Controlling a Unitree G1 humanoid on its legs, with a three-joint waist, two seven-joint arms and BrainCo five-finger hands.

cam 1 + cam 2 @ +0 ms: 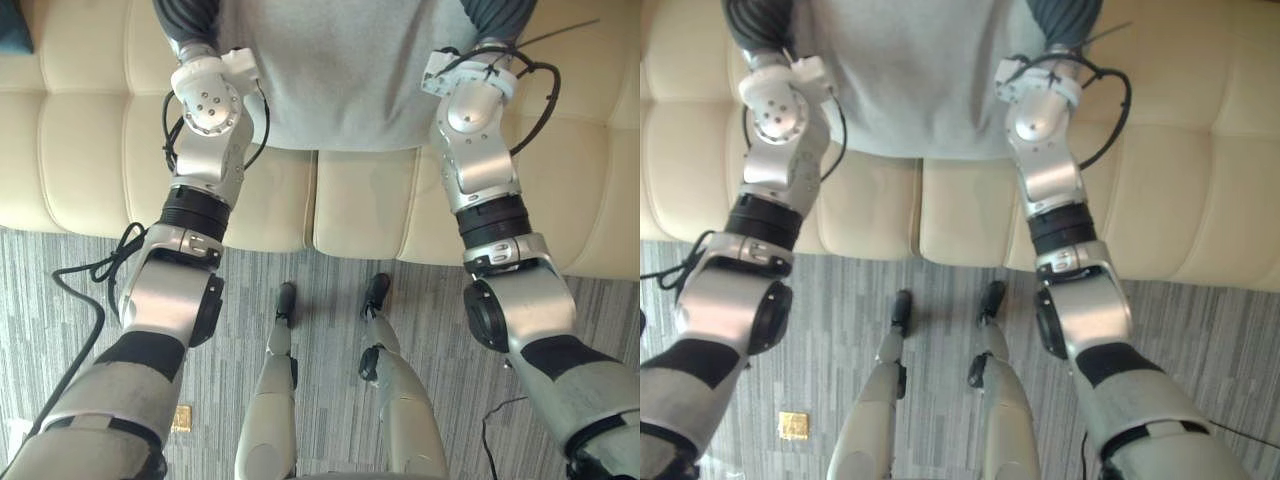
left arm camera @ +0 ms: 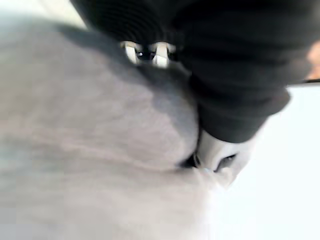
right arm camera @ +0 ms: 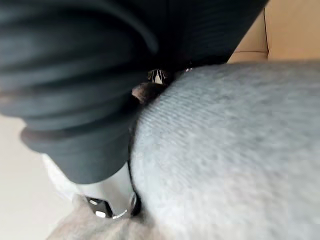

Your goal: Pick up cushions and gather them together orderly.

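Both arms reach forward side by side, the left arm (image 1: 205, 150) and right arm (image 1: 480, 160) nearly straight. The left hand (image 2: 235, 65) pinches one edge of the grey cushion (image 1: 340, 70), thumb (image 2: 217, 157) dug into the fabric opposite its fingers (image 2: 159, 52). The right hand (image 3: 75, 100) clamps the other edge, thumb (image 3: 107, 202) likewise opposite its fingers (image 3: 158, 76).

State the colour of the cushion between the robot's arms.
The cushion is plain light grey; the left eye view shows it best.
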